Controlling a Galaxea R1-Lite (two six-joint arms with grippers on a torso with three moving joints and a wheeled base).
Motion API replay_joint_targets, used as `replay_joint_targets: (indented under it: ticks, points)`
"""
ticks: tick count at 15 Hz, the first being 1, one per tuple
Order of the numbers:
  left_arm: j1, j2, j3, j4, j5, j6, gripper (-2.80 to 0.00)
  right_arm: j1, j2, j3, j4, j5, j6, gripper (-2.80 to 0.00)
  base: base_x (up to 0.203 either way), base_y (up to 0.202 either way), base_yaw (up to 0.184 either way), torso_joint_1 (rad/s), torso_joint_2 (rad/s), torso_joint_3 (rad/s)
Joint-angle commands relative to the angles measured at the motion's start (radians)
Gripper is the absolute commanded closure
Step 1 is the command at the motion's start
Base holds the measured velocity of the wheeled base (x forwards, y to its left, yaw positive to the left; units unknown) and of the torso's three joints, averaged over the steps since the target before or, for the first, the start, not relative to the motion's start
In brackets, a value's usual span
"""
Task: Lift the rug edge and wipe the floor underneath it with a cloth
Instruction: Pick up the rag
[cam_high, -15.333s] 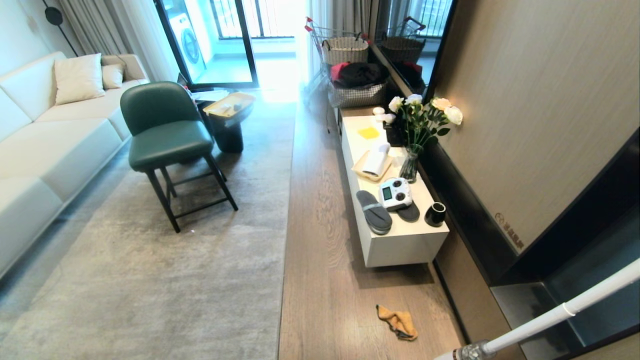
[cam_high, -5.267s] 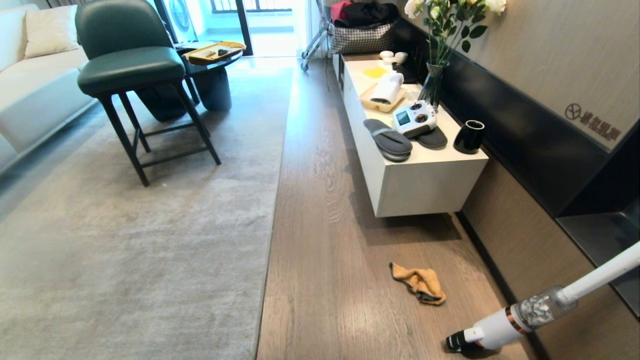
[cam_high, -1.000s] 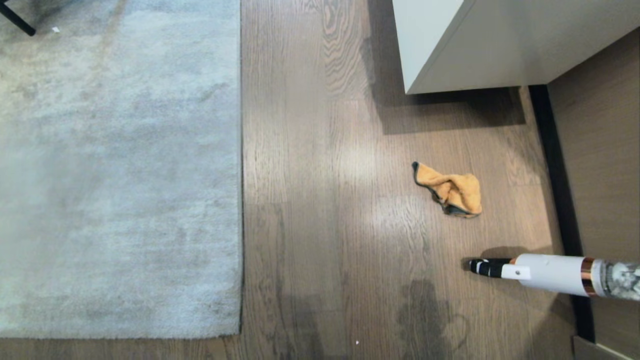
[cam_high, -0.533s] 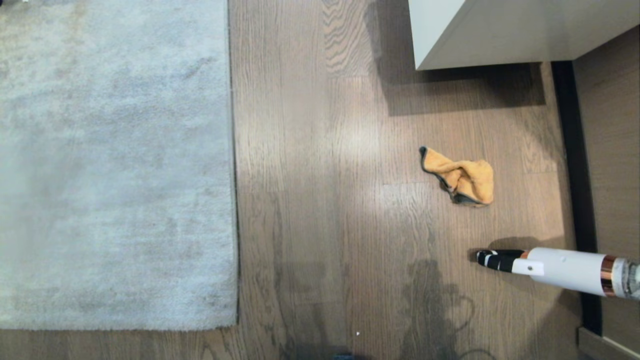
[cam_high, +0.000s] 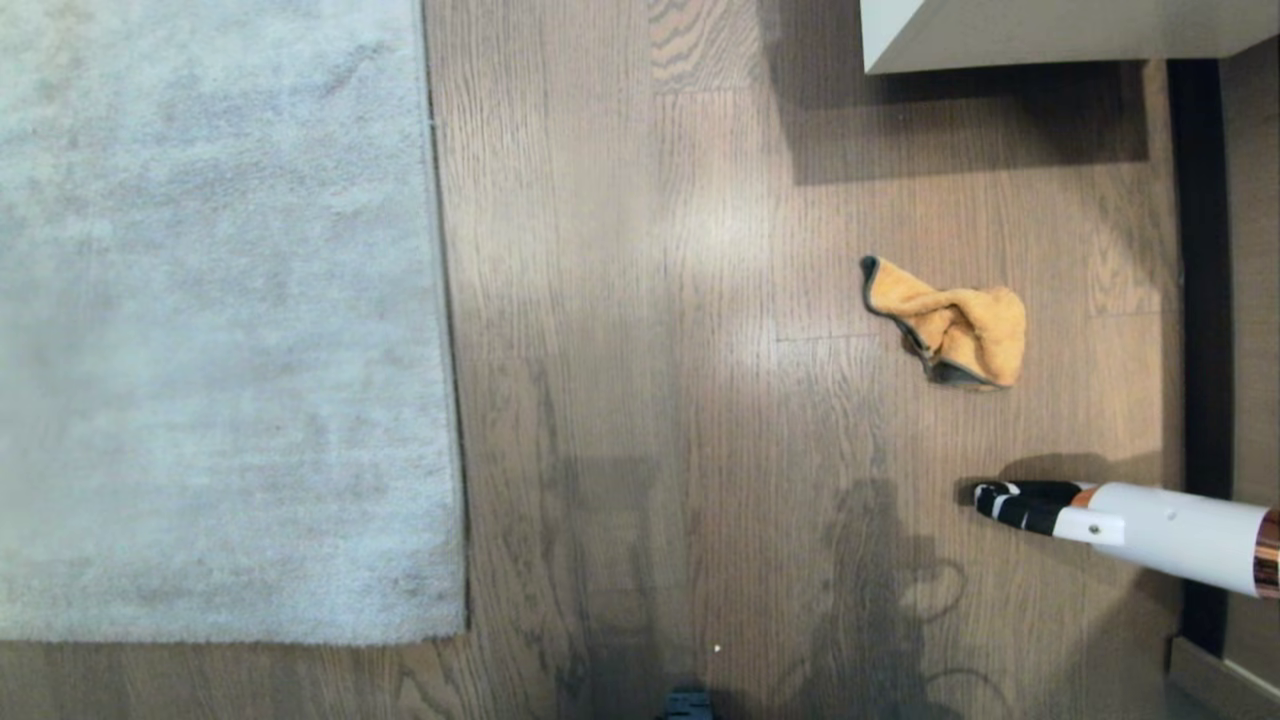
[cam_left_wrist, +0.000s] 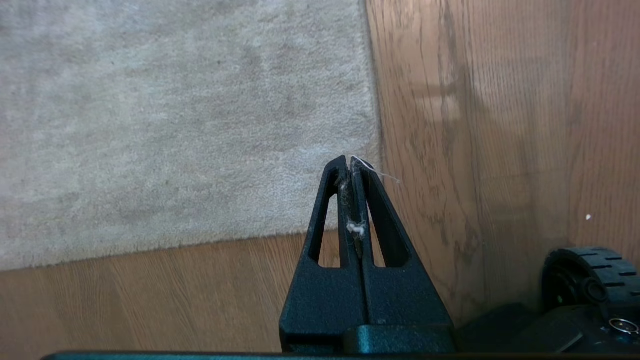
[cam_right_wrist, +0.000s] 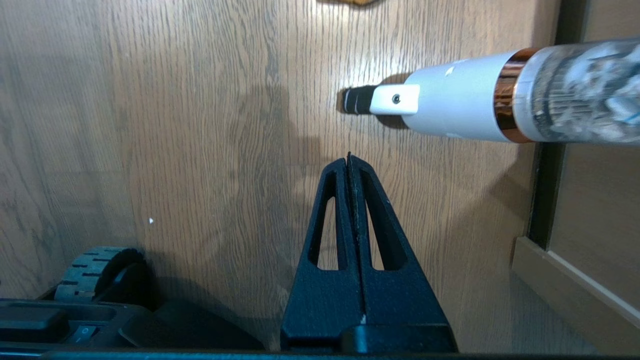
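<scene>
Wood-grain floor (cam_high: 640, 300); grey rug edge (cam_high: 445, 400) flat; cloth (cam_high: 950, 325) crumpled apart.

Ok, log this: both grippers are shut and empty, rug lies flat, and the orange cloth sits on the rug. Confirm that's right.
Not quite. The head view shows the cloth lying on the bare floor, well clear of the rug. The rest holds: the left gripper and right gripper are shut and empty, and the rug lies flat.
</scene>
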Motion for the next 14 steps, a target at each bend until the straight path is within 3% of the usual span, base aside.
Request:
replay_joint_targets:
  ticks: [1, 14]
  points:
    - [0.0, 0.0, 0.0, 0.0, 0.0, 0.001, 0.0, 0.0, 0.001, 0.0, 0.001, 0.0, 0.0, 0.0, 0.0, 0.0, 0.0, 0.002, 0.0, -0.196]
    - [0.0, 0.0, 0.0, 0.001, -0.001, 0.0, 0.0, 0.0, 0.001, 0.0, 0.001, 0.0, 0.0, 0.0, 0.0, 0.0, 0.0, 0.002, 0.0, -0.19]
